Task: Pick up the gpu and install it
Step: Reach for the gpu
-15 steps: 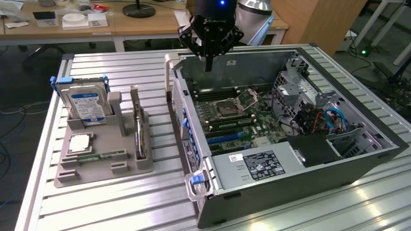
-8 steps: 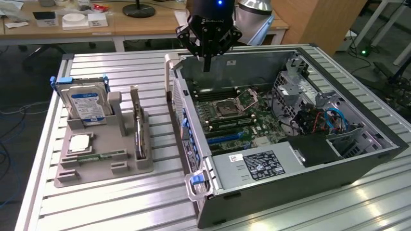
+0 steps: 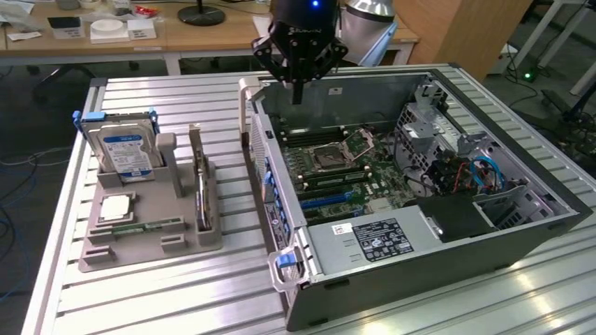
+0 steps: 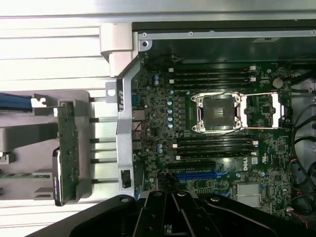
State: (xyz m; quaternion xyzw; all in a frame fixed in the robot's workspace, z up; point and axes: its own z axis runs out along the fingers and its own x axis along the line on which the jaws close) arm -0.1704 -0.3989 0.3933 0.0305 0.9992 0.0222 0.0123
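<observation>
Your gripper [image 3: 298,91] hung clenched and empty over the open computer case [image 3: 419,262], above its motherboard [image 3: 345,164]. The gpu [image 3: 197,188] stood on edge in the grey holder [image 3: 149,223] on the worktop [image 3: 186,293], probably slotted upright so its top edge could be pinched from above.

Robotics lab: slatted metal bench [image 3: 186,105], open computer case [image 3: 447,272], desks [image 3: 233,38].

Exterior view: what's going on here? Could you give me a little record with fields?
claw: shut, empty, hanging above the open computer case
gpu: standing on edge in the grey holder, on the exterior view's left of the case, untouched
hard drive: upright in the same holder
task progress: gpu not yet picked up
</observation>
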